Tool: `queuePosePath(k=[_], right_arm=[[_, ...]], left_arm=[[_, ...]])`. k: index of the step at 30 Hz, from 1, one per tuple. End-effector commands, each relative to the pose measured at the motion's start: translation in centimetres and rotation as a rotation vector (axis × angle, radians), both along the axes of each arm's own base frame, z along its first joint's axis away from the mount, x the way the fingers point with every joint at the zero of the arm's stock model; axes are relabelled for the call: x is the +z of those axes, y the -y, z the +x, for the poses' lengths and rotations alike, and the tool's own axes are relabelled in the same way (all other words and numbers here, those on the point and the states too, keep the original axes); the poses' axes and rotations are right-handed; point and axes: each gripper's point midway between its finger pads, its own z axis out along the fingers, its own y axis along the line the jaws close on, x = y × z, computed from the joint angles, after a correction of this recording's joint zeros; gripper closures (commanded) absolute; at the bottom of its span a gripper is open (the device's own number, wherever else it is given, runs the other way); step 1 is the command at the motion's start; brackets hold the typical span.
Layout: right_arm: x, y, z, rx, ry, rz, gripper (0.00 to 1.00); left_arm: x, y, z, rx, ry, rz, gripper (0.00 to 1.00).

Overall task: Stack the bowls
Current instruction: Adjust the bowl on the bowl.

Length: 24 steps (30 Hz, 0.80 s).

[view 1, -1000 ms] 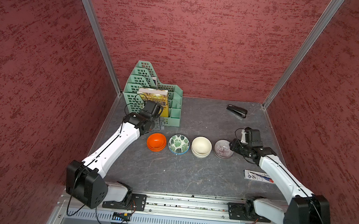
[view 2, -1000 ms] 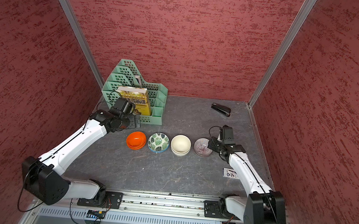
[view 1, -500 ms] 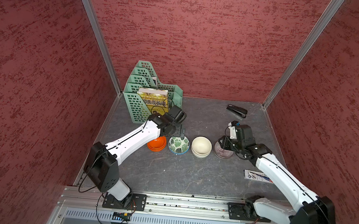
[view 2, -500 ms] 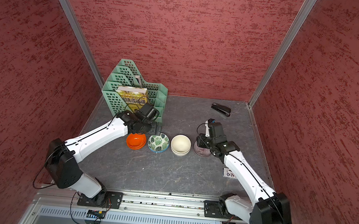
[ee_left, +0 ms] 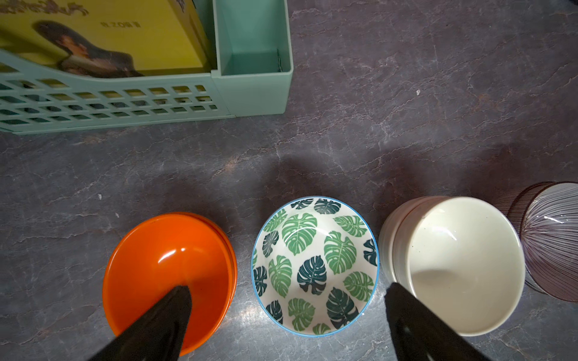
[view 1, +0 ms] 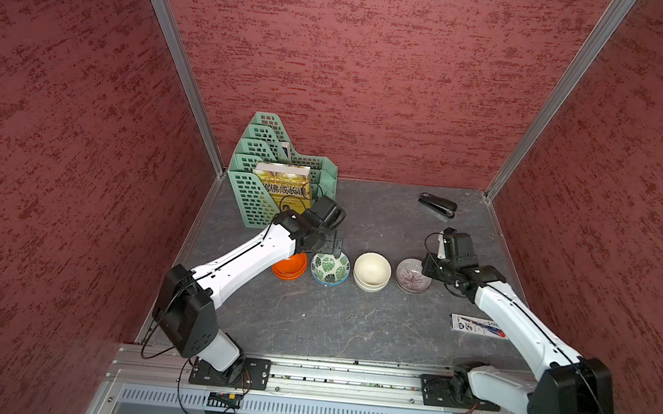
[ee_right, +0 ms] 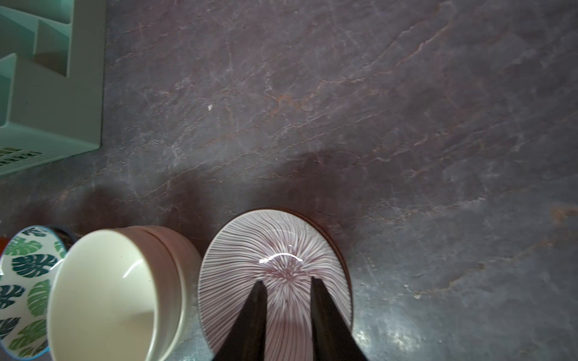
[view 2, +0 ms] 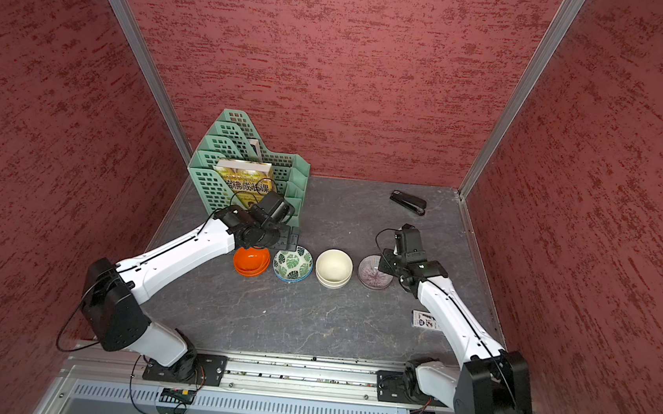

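Bowls [view 1: 372, 271] round, glossy | orange bowl [ee_left: 169, 275] smooth | lined bowl [ee_right: 275, 281] radial-striped

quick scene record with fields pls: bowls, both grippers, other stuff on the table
bowls: one row: orange bowls, leaf bowl, cream bowls, lined bowl; orange and cream show a second bowl nested beneath
left gripper: open wide, fingertips either side of the leaf bowl
right gripper: jaws narrow but apart, over the lined bowl's inside
other: green file rack holding a yellow book, black stapler, small printed packet
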Motion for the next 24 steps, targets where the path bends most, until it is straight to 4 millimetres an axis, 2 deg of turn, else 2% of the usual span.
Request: queuePosePath(k=[1, 5, 17, 24], right_arm=[[-1.1, 1.6, -1.1, -0.051, -0.032, -0.012, 0.76], [-1.8, 2.5, -1.3, -0.078, -0.037, 0.001, 0.79], [-3.2, 2.3, -1.0, -0.07, -0.064, 0.015, 0.84], [-3.4, 2.4, -0.9, -0.07, -0.065, 0.013, 0.85]], left_arm=[[1.1, -0.7, 0.2, 0.024, 0.027, -0.008, 0.0], [1.1, -0.8, 0.2, 0.024, 0.026, -0.008, 0.0], [1.3, -1.4, 0.3, 0.039, 0.029, -0.003, 0.0], [1.5, -1.6, 0.4, 0.044, 0.033, -0.003, 0.0]])
